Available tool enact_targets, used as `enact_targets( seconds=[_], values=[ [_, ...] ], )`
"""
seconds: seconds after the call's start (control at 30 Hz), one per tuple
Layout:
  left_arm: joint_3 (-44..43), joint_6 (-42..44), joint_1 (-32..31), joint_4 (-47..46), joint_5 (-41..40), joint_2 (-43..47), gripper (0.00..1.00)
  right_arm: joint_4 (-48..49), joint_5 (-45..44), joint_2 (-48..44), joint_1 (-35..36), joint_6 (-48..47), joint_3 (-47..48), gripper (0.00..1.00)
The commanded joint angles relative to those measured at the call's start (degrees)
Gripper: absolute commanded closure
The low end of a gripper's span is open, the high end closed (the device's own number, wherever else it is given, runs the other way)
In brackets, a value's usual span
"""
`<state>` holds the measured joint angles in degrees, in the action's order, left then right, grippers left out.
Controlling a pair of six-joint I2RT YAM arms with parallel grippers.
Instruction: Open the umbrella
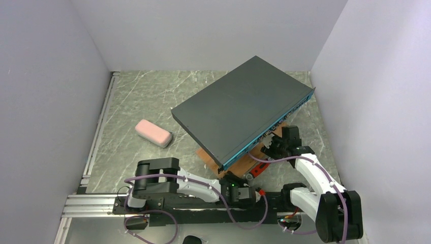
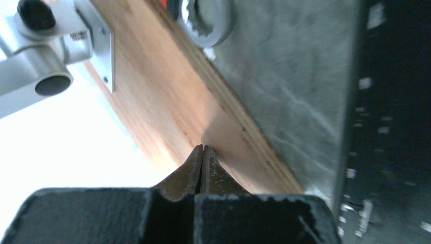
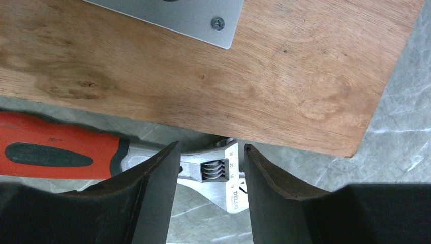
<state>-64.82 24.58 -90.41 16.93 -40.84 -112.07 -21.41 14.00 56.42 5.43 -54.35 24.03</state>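
right hand [image 3: 211, 150], jaws parted, straddles the wrench [image 3: 76, 150]; umbrella [image 1: 153, 133] well apart.

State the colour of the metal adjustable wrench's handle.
The wrench handle is red with a black insert; right wrist view.

The left arm [image 1: 195, 185] lies low and is stretched to the right along the near edge. The left gripper [image 2: 203, 149] is closed, its 2 fingers [image 2: 185, 175] pressed together tip against tip with no gap between them. The right arm [image 1: 312, 170] rises from its base at the near right, bends at the elbow and reaches forward and to the left with the wrist turned down, and the right gripper [image 3: 211, 152] holds its 2 dark jaws clearly parted.
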Motion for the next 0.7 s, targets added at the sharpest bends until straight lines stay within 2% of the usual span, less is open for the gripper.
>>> enact_targets(
  seconds=[0.0, 0.27, 0.43, 0.57, 0.67],
  values=[
    [8.3, 0.0, 5.3, 4.6, 2.8, -2.6, 1.0, 0.0, 0.5, -0.5, -0.2, -2.0, 0.5, 0.49],
    [13.7, 5.3, 15.0, 0.5, 0.4, 0.6, 1.0, 3.7, 1.4, 4.5, 1.3, -0.1, 1.7, 0.49],
    [16.4, 8.8, 18.3, -3.7, -0.6, 2.5, 1.0, 6.8, 0.5, 9.0, 3.5, 3.3, 2.9, 0.5],
    [13.2, 5.3, 16.1, 1.5, 3.4, 5.4, 1.0, 5.8, 1.2, 9.4, 3.5, 3.4, 4.2, 0.52],
    [9.8, 3.2, 10.6, 3.3, 5.9, 7.4, 1.0, 4.5, 0.8, 8.6, 3.3, 2.1, 3.7, 0.54]
  ],
)
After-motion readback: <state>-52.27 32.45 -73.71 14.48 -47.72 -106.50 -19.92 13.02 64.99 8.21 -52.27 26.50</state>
